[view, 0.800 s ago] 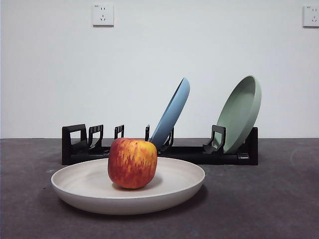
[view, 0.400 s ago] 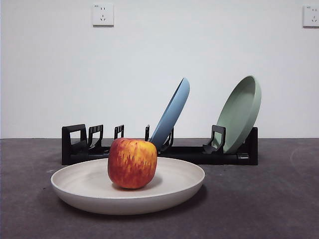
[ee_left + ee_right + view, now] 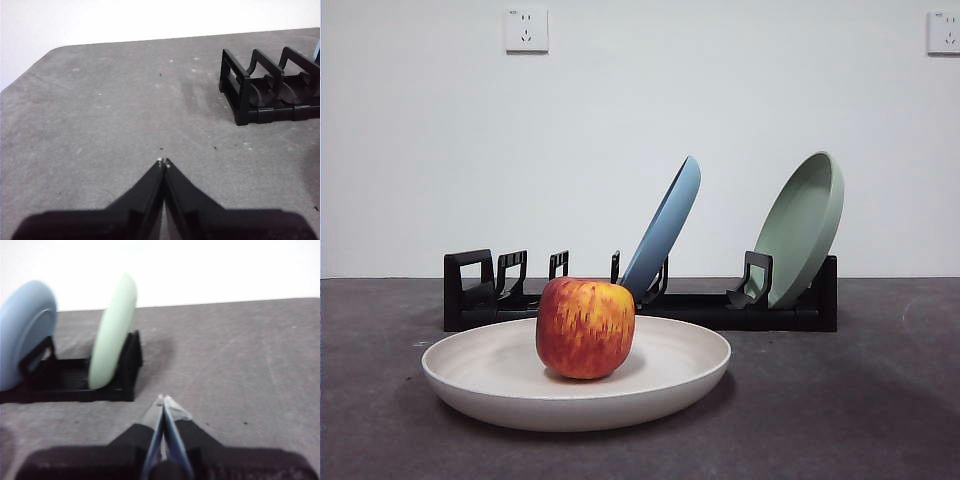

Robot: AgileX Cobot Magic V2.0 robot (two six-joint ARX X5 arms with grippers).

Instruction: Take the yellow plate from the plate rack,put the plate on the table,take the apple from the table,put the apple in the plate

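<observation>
Front view shows the apple (image 3: 585,328) sitting in the yellow plate (image 3: 690,375) on the table (image 3: 860,400); both grippers (image 3: 163,163) (image 3: 163,400) hang empty, jaws pressed together; the apple looks firm, smooth, best gripped across its middle.

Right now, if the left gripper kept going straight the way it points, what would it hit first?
Probably nothing but bare table. The left gripper, shut, points past the end of the plate rack, which sits off to one side. Depth is hard to judge.
</observation>
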